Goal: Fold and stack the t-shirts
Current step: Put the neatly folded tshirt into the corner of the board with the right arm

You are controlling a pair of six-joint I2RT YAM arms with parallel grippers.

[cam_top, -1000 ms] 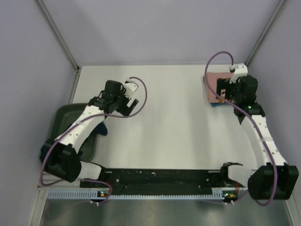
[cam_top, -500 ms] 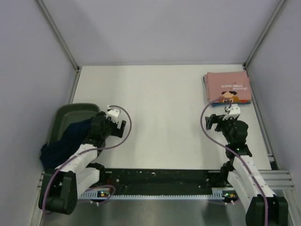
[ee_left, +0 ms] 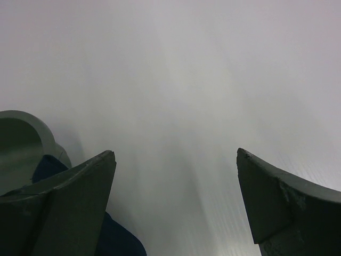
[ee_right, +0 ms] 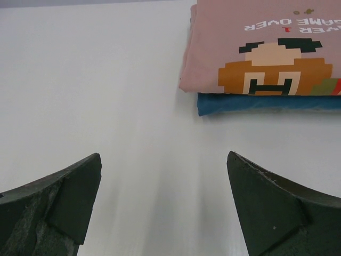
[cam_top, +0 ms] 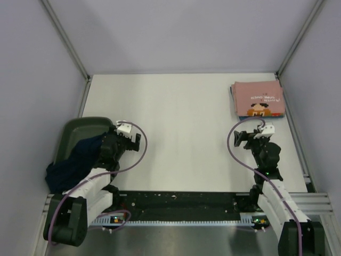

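**While the left tool (ee_left: 176, 160) and the right tool (ee_right: 164, 160) both hang open, only two tees are stacked**

As far as the right tool goes, its two fingers (ee_right: 58, 197) are spread wide, with nothing between them but bare white desk (ee_right: 106, 80). The folded stack lies ahead of it and off to its right, clear of both fingers. The pink tee (ee_right: 256, 48) is on top with the print facing up. You can see the pixel cartoon face, and the "GAME OVER" line reads upside down from the tool's side. The teal tee (ee_right: 256, 103) lies right under it. Only a strip shows along the edge nearest the tool, plus a sliver on the left side. The edges line up pretty well, nothing sloppy.

Over on the other side, the left tool is also gaping and grips nothing, and the desk runs out plain white in front of it. The navy tee (cam_top: 74, 162) is to this tool's left and a bit behind it, bunched up and unfolded in the dark green bin (cam_top: 72, 130). It spills over the bin's edge toward the arm bases. In the left wrist view a bit of navy cloth peeks out low beside and under the left finger (ee_left: 64, 202), with the bin's rounded rim just beyond. I honestly can't tell whether the finger touches the cloth or just hovers over it. From above, both arms are tucked back near their bases.
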